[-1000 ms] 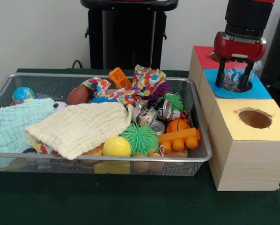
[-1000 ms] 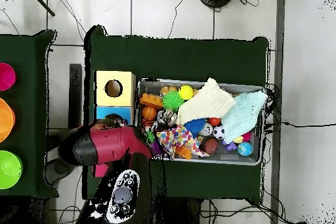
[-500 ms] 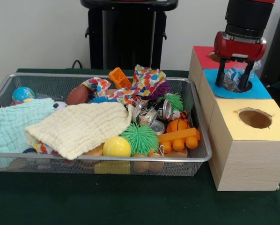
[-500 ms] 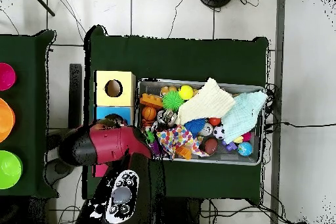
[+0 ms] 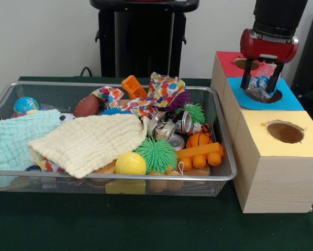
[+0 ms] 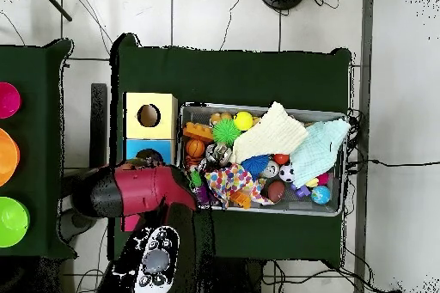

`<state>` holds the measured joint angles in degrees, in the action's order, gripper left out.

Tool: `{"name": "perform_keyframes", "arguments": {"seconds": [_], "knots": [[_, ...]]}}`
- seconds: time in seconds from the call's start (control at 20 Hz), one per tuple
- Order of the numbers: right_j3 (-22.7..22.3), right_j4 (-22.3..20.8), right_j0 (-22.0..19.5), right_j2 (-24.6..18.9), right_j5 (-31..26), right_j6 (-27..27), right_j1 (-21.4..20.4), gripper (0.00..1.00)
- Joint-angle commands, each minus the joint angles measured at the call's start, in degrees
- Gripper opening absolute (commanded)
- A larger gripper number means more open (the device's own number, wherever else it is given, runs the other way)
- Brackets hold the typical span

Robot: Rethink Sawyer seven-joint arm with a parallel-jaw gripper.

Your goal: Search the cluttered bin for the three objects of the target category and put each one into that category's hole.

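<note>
Gripper point(image 5: 260, 81) hangs over the blue-faced box point(image 5: 290, 99), its two black fingers spread apart with a crumpled clear plastic bottle with a blue label showing between and just under them; whether the pads touch the bottle cannot be told, but it seems to sit at the mouth of the hole point(image 5: 262, 95), partly down in it. In the overhead view the red arm covers only part of the blue face, so both views help here. A bottle like this is probably very light, soft and springy: it squashes under a pinch and can puff back up and catch on the rim of the opening instead of dropping. A grip across the thickest part of a bottle, closing well in, looks safest. No other bottle can be picked out for certain in the wire basket point(image 5: 222, 177); one may lie under the cream cloth point(image 5: 91, 141), the pale green cloth point(image 5: 15, 137) or the spotted cloth point(image 5: 159, 94). Room above the boxes is open, though the red box point(image 5: 227, 61) sits close behind and the basket's rim stands just beside the boxes.
</note>
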<state>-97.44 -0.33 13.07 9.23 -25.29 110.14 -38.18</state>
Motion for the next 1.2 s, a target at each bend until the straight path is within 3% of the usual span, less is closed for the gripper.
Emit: {"name": "perform_keyframes", "arguments": {"seconds": [0.05,0.8,1.05,1.2], "knots": [[-0.5,2.7,-0.3,-0.8,-7.1,10.6,-0.4,1.0],[-1.1,3.7,-0.6,-2.3,-7.5,9.4,-1.3,1.0],[0.0,4.2,-0.4,-2.3,-10.4,9.3,-2.3,1.0],[3.1,4.4,-0.2,-1.9,-15.0,9.1,-3.3,1.0]]}}
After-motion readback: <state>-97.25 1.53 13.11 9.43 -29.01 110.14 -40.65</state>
